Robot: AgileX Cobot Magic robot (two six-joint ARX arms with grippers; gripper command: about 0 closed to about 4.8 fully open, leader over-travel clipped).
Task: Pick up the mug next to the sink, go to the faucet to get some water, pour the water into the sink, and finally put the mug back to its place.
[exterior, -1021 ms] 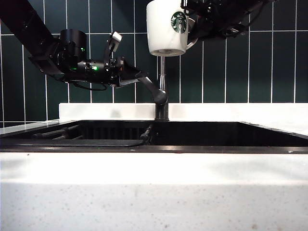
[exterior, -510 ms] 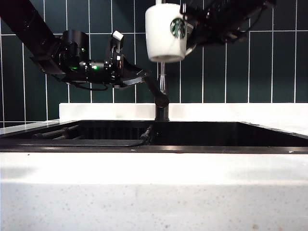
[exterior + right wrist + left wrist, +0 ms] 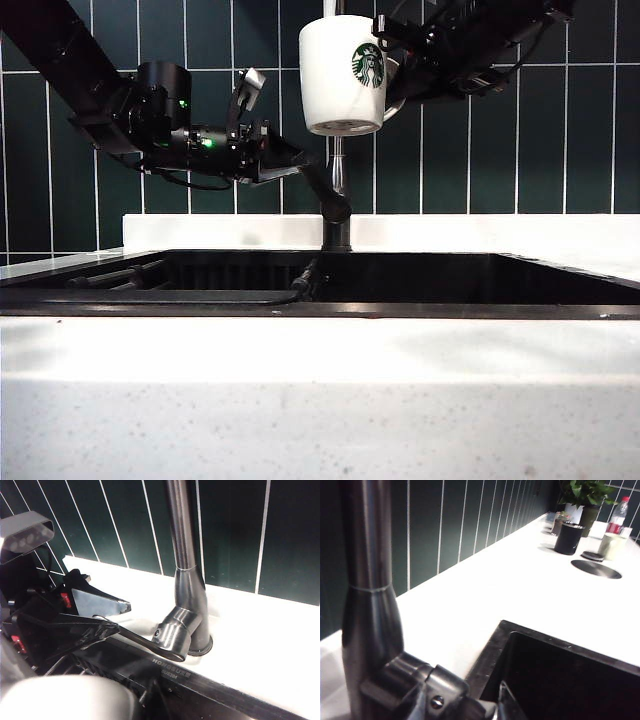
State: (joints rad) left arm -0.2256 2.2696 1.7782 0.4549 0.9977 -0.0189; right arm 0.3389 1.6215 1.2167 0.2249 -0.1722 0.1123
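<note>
The white mug [image 3: 343,75] with the green siren logo hangs upright high in the exterior view, in front of the faucet [image 3: 338,170] pipe. My right gripper [image 3: 397,62] is shut on its handle side. In the right wrist view the mug [image 3: 65,700] fills the near corner. My left gripper [image 3: 272,130] stands open at the end of the faucet's grey lever [image 3: 140,640], its lower finger [image 3: 102,603] beside it. The faucet [image 3: 370,605] base fills the left side of the left wrist view. The dark sink [image 3: 450,280] lies below. Water runs into the top of the mug.
A slotted rack [image 3: 120,275] lies in the sink's left part. The white speckled countertop [image 3: 320,400] runs along the front. Far along the counter stand a black cup [image 3: 568,538], a potted plant [image 3: 585,495], a bottle [image 3: 620,515] and a round black disc [image 3: 596,568].
The mug has come down a little and shifted slightly left in front of the pipe. The left gripper has edged right at the lever. Both jaws stand as before.
</note>
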